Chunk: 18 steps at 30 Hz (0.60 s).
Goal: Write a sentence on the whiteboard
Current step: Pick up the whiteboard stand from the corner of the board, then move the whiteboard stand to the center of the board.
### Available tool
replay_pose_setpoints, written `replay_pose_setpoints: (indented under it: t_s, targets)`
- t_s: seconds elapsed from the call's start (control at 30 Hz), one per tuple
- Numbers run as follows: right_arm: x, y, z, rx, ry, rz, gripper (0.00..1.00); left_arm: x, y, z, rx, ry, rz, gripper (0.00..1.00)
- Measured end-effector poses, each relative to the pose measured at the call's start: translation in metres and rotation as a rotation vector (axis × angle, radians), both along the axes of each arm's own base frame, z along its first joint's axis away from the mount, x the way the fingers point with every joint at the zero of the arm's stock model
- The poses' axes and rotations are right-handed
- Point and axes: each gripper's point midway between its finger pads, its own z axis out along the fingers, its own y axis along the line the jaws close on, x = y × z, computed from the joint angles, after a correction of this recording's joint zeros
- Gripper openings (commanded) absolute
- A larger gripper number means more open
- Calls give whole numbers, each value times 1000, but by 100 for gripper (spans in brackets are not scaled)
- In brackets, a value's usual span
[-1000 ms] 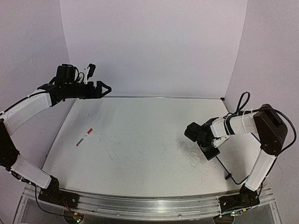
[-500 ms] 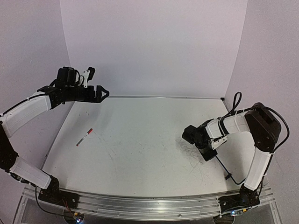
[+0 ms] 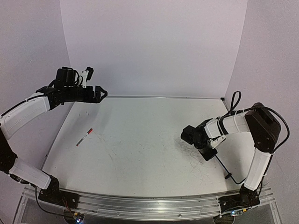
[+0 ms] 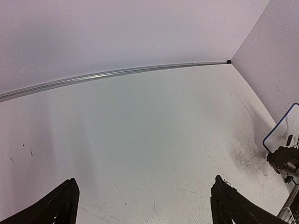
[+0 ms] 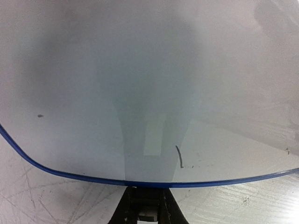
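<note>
**A:** Where is the whiteboard (image 5: 140, 93)?

**B:** At three o'clock on the table, with the right gripper (image 5: 144, 196) clamped on its blue rim. It looks light, stiff and slick, so hold the edge. The left gripper (image 4: 145, 182) is at ten o'clock, fingers apart.

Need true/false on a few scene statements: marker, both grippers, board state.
1. The marker lies on the table, in neither gripper. True.
2. The left gripper is shut on the marker. False: it is open and empty, raised over the table's far left corner.
3. The right gripper is clamped on the blue rim of the whiteboard. True.
4. A red sentence fills the board face in the right wrist view. False: no red letters show there, only a small dark mark.
</note>
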Motion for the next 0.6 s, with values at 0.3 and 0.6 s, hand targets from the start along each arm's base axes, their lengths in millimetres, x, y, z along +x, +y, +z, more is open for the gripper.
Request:
replay_pose_setpoints:
  t_s: [0.3, 0.6]
  targets:
    - [10, 36, 8, -46, -4, 154, 4, 0, 10, 3, 19, -18, 47, 99]
    - [27, 110, 12, -97, -2, 544, 0, -7, 21, 8, 32, -48, 93, 99]
